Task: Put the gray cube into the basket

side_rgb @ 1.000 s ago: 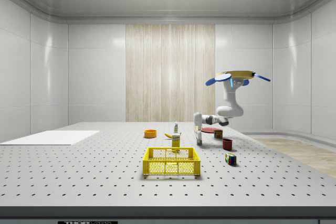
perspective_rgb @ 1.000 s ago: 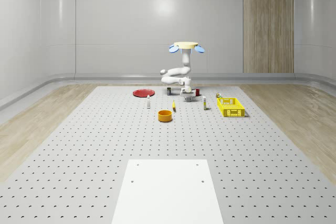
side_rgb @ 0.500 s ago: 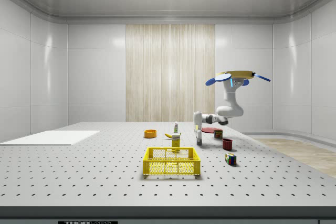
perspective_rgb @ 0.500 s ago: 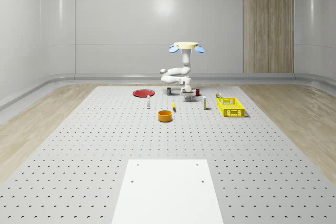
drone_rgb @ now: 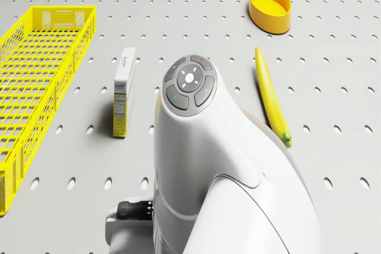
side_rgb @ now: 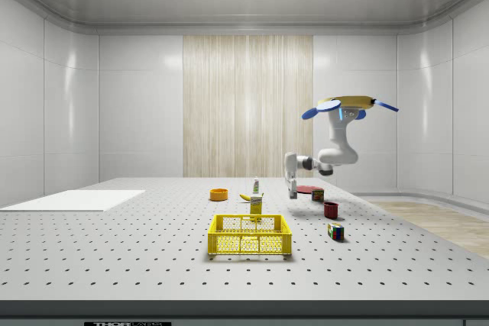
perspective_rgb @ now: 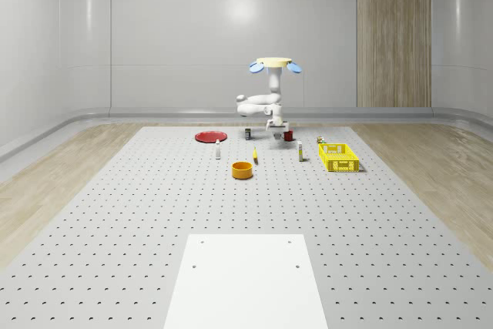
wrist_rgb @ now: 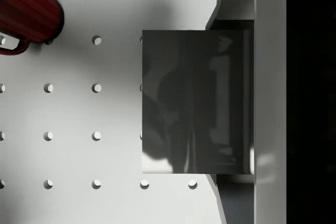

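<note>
Well, the drone (perspective_rgb: 274, 64) hovered over the table's (perspective_rgb: 154, 213) far end, its gripper (side_rgb: 292, 193) clamped on the gray cube (wrist_rgb: 194, 100), apparently clear of the surface beside a red mug (wrist_rgb: 26, 9). The basket (perspective_rgb: 344, 166) sat off toward the whole-scene view's right and nearer the camera, long axis front to back. Perforated gray tabletop, pale glossy walls.

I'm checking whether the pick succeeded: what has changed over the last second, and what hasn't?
The drone has risen and the arm has lifted the gripper off the table. The gray cube sits against a gripper finger, seemingly carried up with it. The yellow basket, red mug, banana, orange bowl and red plate stayed put.
</note>
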